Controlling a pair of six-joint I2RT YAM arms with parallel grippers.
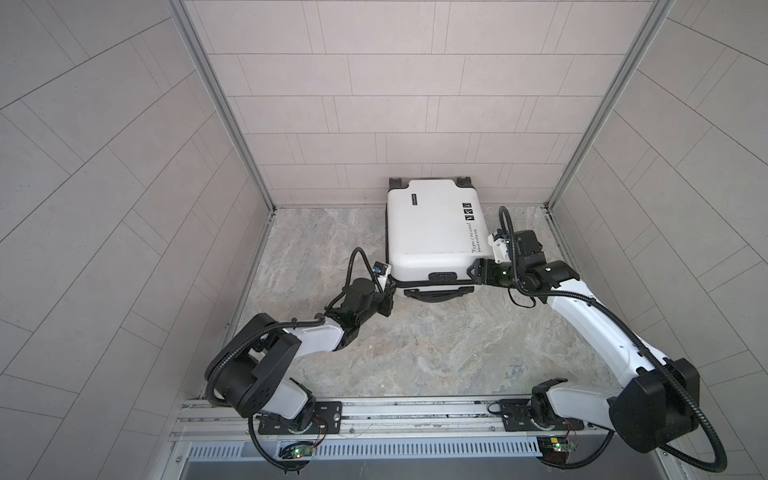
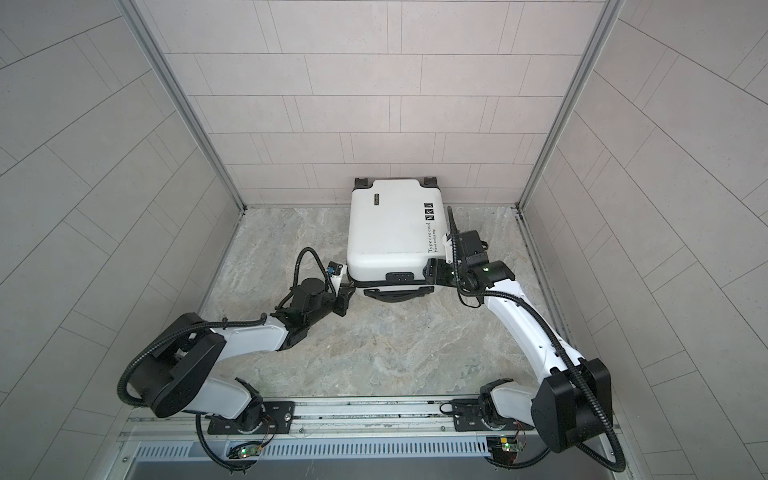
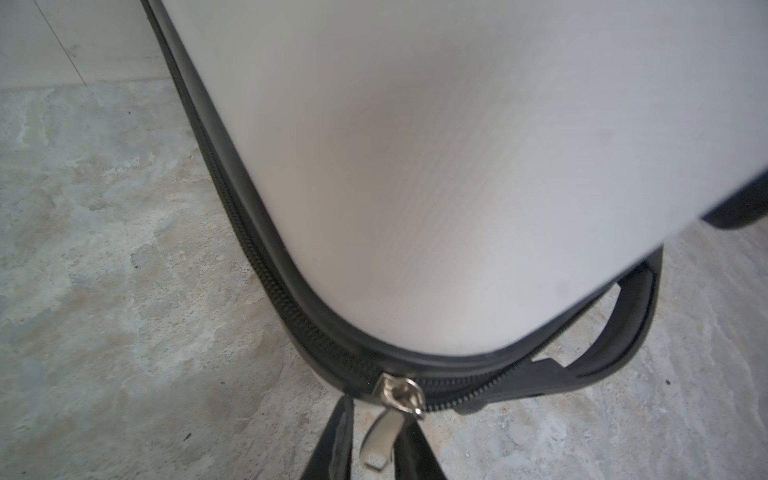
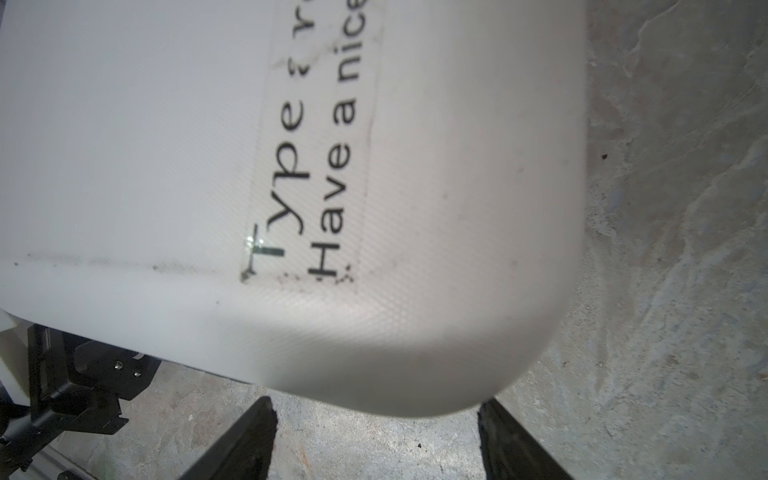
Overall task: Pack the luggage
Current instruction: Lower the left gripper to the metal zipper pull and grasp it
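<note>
While the white suitcase [image 1: 432, 232] lies flat on the worktop [image 1: 415, 353] by the back wall, its zipper pull [image 3: 382, 428] is closely flanked by the left tool [image 3: 374, 453]; a firm pinch cannot be told. The right tool [image 4: 376, 440] is spread around the near corner. The pull is best drawn steadily along the zipper track.

I've got the luggage [image 1: 432, 232] white all over, with a black zip band [image 3: 266, 270], black handle [image 1: 436, 293] and wheels [image 1: 397, 183], black lettering [image 4: 316, 174] and a silver pull [image 3: 384, 432]. The floor [image 1: 415, 353] is mottled grey and beige, like marble. The walls [image 1: 374, 104] are pale pinkish-grey tile with thin dark joints.
</note>
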